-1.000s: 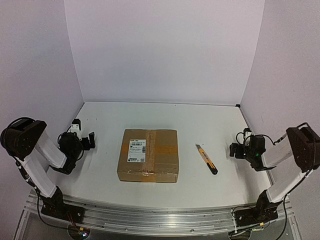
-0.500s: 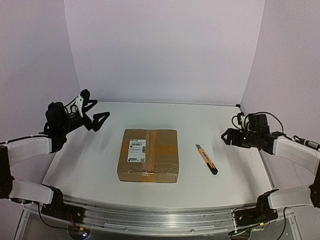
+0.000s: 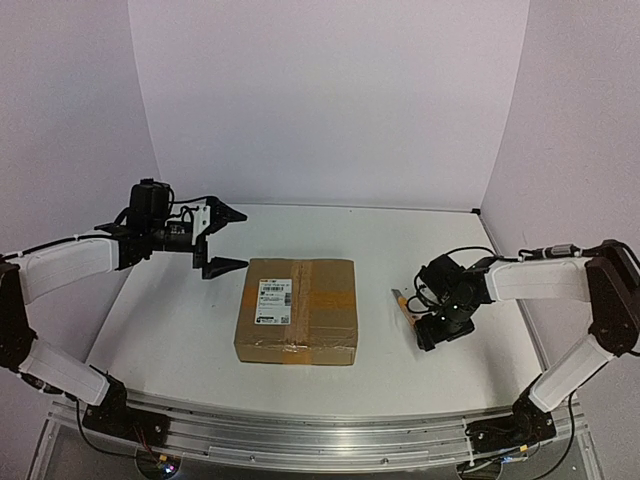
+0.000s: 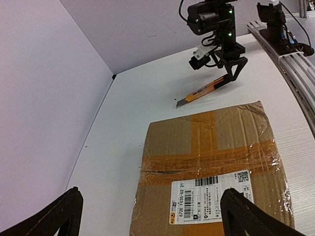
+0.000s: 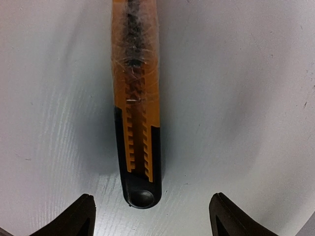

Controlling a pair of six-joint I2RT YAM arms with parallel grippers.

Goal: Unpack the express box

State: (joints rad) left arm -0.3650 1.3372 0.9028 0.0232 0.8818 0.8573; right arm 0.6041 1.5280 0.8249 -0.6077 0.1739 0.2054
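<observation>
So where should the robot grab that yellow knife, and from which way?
Best by the handle near its black butt end, coming straight down from above. The knife lies flat on the table, long and slim, so the jaws can close across its narrow sides. The right gripper hangs open astride that end, well away from the blade.

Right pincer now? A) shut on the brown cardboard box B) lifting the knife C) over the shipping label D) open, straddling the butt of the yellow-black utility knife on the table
D: the right pincer stands open, one finger either side of the yellow-black utility knife, which lies flat on the white table, untouched.
</observation>
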